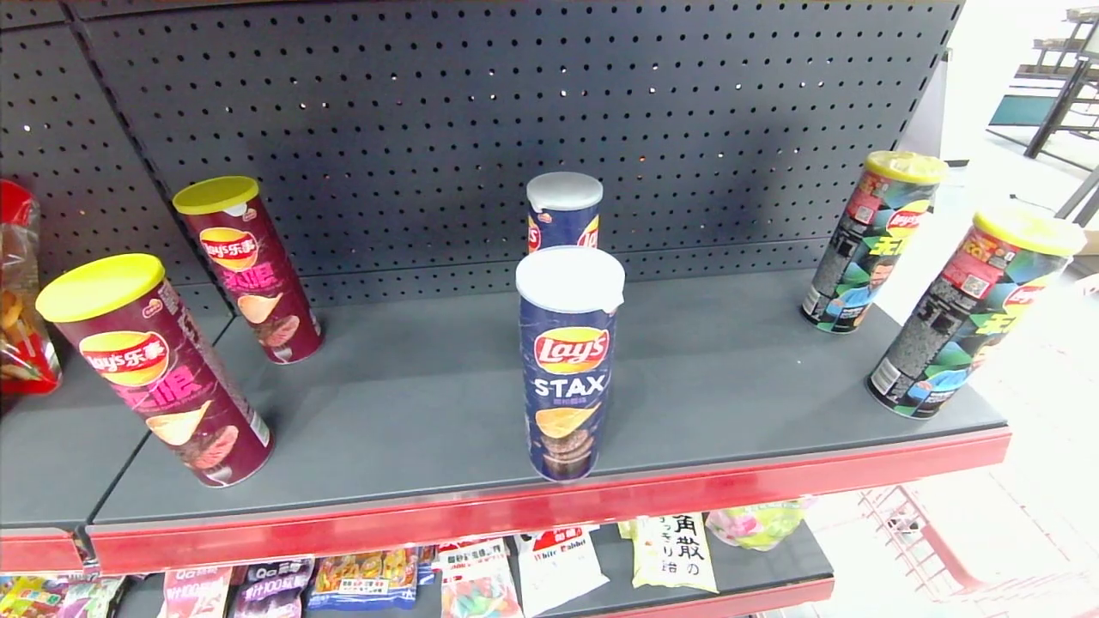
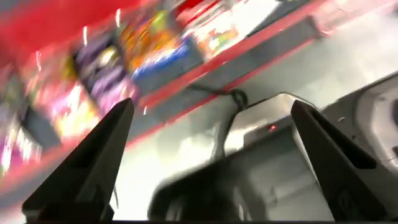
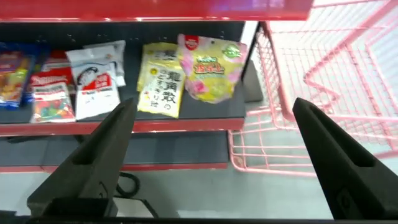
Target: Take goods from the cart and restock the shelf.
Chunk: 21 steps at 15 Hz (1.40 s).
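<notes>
On the grey shelf (image 1: 412, 412) stand several chip cans: two maroon ones with yellow lids (image 1: 163, 369) (image 1: 249, 266) at the left, two blue ones with white lids (image 1: 567, 360) (image 1: 564, 210) in the middle, two green-black ones (image 1: 871, 240) (image 1: 970, 313) at the right. My left gripper (image 2: 211, 162) is open with nothing between its fingers, held low before the lower shelves. My right gripper (image 3: 214, 162) is open and empty too, beside the pink wire cart (image 3: 323, 93).
The lower shelf (image 3: 205, 112) holds snack bags, among them a yellow bag (image 3: 161, 78) and a green-pink bag (image 3: 211, 65). A red price rail (image 1: 549, 506) edges the upper shelf. A red bag (image 1: 21, 292) sits at the far left. Free room lies between the cans.
</notes>
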Tool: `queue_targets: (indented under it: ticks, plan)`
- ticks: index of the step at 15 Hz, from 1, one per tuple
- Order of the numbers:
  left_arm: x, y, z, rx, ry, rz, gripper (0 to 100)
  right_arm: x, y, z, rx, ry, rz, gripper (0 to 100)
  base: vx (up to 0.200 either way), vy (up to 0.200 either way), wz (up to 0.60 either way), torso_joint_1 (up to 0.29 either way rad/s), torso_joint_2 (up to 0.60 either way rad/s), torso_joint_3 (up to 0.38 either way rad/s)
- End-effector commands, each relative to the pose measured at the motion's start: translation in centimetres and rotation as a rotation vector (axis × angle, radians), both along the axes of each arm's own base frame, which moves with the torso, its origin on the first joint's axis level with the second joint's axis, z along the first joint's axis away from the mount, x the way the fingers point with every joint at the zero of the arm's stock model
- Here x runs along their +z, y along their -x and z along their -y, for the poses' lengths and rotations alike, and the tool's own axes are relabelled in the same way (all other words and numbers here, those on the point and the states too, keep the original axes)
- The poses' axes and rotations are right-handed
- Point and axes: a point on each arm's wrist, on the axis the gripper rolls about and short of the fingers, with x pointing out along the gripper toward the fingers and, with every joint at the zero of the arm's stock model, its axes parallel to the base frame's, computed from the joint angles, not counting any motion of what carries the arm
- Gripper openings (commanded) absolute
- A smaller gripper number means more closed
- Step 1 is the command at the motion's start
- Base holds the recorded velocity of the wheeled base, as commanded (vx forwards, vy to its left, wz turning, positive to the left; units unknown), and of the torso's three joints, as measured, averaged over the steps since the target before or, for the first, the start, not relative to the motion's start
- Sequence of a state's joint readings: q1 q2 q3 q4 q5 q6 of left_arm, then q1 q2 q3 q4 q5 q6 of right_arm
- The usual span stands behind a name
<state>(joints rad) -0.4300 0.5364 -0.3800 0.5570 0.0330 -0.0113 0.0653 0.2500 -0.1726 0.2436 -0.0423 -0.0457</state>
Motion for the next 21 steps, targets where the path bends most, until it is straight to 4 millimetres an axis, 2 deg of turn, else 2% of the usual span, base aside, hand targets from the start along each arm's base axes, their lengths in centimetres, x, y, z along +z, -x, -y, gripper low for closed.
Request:
queue_targets:
  ticks: [1,2,3,4,5,9,10,12,14,17,21]
  plan:
    - [-0.3,6.0,-0.6,0.440,0.060,0.167,100,0.1,0.2,0.1,-0.091,0.023,-0.024,100,0.000,0.000,0.00,0.000,0.00,0.000]
    - [-1.1,6.5,-0.3,0.499,0.062,0.182,100,-0.1,0.3,0.1,-0.144,0.031,-0.029,100,0.000,0.000,0.00,0.000,0.00,0.000]
    - [-2.1,7.0,-0.2,0.487,0.072,0.222,100,-0.2,0.5,0.1,-0.175,0.032,-0.017,100,0.000,0.000,0.00,0.000,0.00,0.000]
    - [-2.1,7.0,-0.2,0.487,0.072,0.222,100,-0.2,0.5,0.1,-0.175,0.032,-0.017,100,0.000,0.000,0.00,0.000,0.00,0.000]
    - [-4.0,7.3,-0.1,0.377,0.064,0.308,100,-0.6,0.9,0.0,-0.181,0.025,-0.003,100,0.000,0.000,0.00,0.000,0.00,0.000]
    - [-4.0,5.7,0.2,0.273,0.170,0.433,100,-0.9,1.6,-0.2,0.015,-0.019,0.080,100,0.000,0.000,0.00,0.000,0.00,0.000]
    - [-4.4,4.2,0.3,0.248,0.194,0.562,100,-1.2,2.2,-0.2,0.053,-0.022,0.144,100,0.000,0.000,0.00,0.000,0.00,0.000]
    - [-4.8,3.5,0.3,0.230,0.199,0.625,100,-1.4,2.6,-0.2,0.007,-0.024,0.184,100,0.000,0.000,0.00,0.000,0.00,0.000]
    - [-5.0,3.2,0.2,0.269,0.187,0.675,100,-1.5,2.5,0.1,-0.125,-0.011,0.192,100,0.000,0.000,0.00,0.000,0.00,0.000]
    - [-5.1,3.0,-0.1,0.357,0.139,0.700,100,-1.9,1.4,0.1,-0.122,-0.013,0.314,100,0.000,0.000,0.00,0.000,0.00,0.000]
    - [-5.2,2.8,-0.1,0.372,0.114,0.727,100,-2.0,1.4,0.1,-0.127,-0.034,0.315,100,0.000,0.000,0.00,0.000,0.00,0.000]
